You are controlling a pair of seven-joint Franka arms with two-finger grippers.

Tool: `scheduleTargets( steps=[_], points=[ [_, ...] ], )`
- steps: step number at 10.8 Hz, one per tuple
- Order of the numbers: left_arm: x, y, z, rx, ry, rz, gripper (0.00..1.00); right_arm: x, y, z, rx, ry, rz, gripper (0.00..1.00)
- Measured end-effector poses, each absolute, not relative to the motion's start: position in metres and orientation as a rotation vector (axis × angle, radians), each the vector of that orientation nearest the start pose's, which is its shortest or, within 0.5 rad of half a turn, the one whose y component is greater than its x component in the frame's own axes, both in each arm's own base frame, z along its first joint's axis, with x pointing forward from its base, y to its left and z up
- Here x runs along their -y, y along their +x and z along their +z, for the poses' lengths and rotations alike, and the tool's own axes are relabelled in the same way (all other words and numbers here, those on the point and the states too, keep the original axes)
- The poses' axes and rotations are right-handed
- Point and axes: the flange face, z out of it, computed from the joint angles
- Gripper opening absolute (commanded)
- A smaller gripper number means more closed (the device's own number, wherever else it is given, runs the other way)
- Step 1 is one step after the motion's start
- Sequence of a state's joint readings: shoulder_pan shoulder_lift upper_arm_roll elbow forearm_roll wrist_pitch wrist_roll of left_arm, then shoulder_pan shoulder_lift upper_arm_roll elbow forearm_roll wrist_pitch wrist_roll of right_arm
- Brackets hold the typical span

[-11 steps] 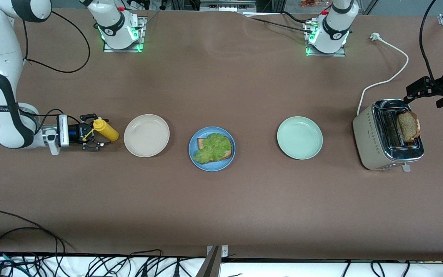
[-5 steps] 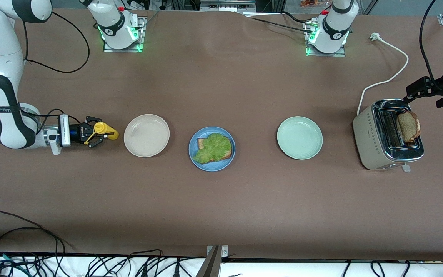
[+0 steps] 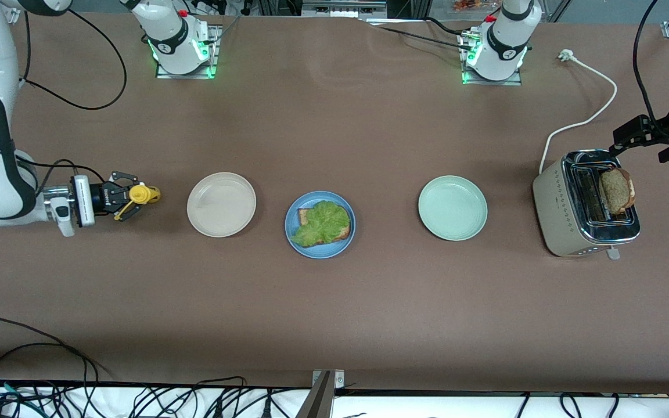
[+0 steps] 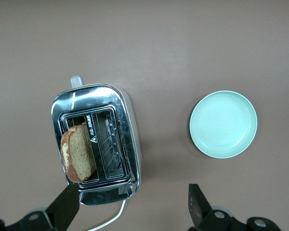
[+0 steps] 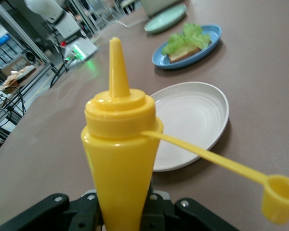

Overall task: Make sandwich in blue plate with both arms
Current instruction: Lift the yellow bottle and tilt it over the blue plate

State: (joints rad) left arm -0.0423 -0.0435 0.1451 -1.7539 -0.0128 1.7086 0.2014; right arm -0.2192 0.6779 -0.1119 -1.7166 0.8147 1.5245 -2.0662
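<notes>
Brown speckled bread slice, light and crumbly, is best pinched at its upper crust beneath the open left gripper; a yellow squeeze bottle is clamped by the right gripper.

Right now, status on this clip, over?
Right gripper shut on yellow squeeze bottle, lifted beside beige plate. Left gripper open over toaster, second slice inside. Blue plate: bread with lettuce, untopped.

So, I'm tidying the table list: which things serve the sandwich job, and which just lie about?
In use: blue plate, bread with lettuce, toaster slice, yellow bottle in right gripper, left gripper.
Idle: beige plate, green plate.
</notes>
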Motion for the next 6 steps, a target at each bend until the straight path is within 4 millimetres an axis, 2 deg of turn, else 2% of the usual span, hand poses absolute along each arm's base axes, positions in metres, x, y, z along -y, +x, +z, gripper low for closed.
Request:
scheduleTargets(
  steps=[2, 6],
  points=[
    [-0.056, 0.545, 0.574, -0.155, -3.157, -0.003, 1.0, 0.093, 0.596, 0.23, 1.327, -1.765, -0.314, 0.04],
    [-0.054, 0.545, 0.574, -0.16, -3.157, -0.004, 1.0, 0.018, 0.636, 0.297, 1.408, -2.037, -0.013, 0.04]
  ],
)
